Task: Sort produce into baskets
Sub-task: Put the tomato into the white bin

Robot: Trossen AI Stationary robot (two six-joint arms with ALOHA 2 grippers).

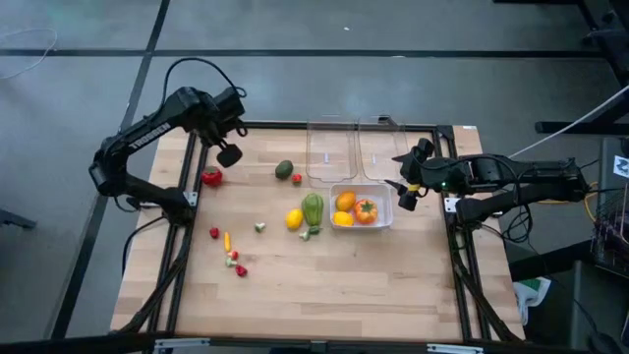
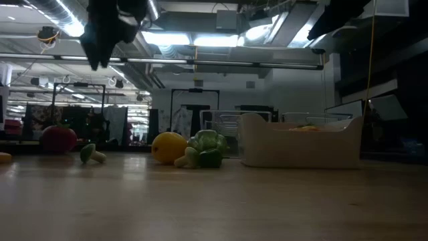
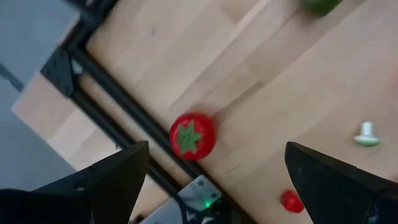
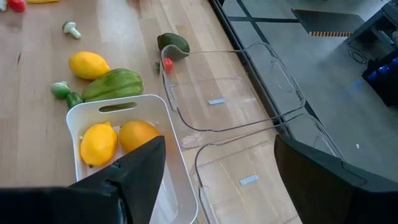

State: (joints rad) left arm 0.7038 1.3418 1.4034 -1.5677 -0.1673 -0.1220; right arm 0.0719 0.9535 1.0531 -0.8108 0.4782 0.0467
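Risk: red tomato sits at table's 9 o'clock edge, beside frame rail; left gripper above it, jaws wide, empty. Off-centre closing may roll tomato off. Right gripper wide, empty, at 3 o'clock of white basket holding lemon, orange, tomato.

High view: overhead, facing steeply down, far enough to take in the entire worktop. Low view: at worktop level, close to the surface, facing level across it toward the white basket and the room behind. Left wrist view: steeply downward, close above the worktop edge well away from the white basket. Right wrist view: obliquely down, close over the white basket. High, low and right wrist views share that basket.
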